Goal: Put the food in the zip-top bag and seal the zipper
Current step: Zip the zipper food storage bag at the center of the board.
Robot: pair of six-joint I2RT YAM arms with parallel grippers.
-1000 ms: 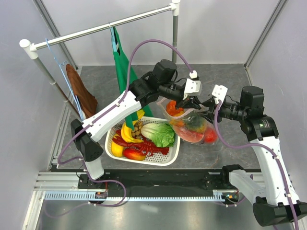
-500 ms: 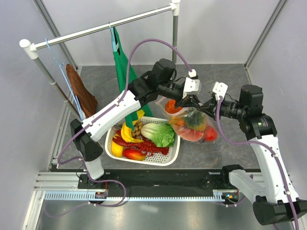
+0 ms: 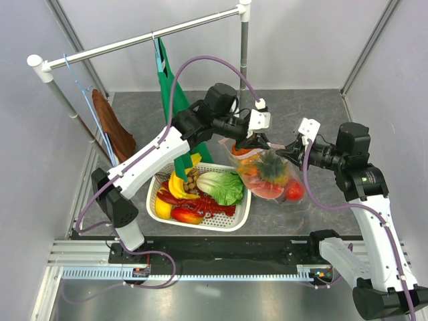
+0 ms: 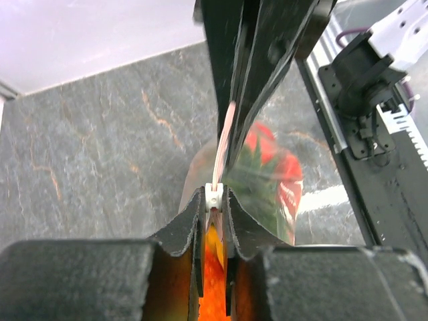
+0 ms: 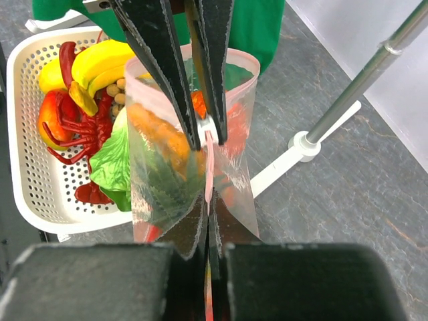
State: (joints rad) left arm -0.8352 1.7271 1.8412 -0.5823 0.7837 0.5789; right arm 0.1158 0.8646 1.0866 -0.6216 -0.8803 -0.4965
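Well, zip-top bag (zipper pinched)

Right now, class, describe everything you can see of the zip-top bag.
The zip-top bag is a crinkly, clear plastic pouch with a pale pink strip along its mouth. It is stuffed with toy food in red, orange and green. It is held mouth-up beside the white basket: the left fingers and right fingers both pinch the strip, facing each other. Whether its base rests on the table is unclear.
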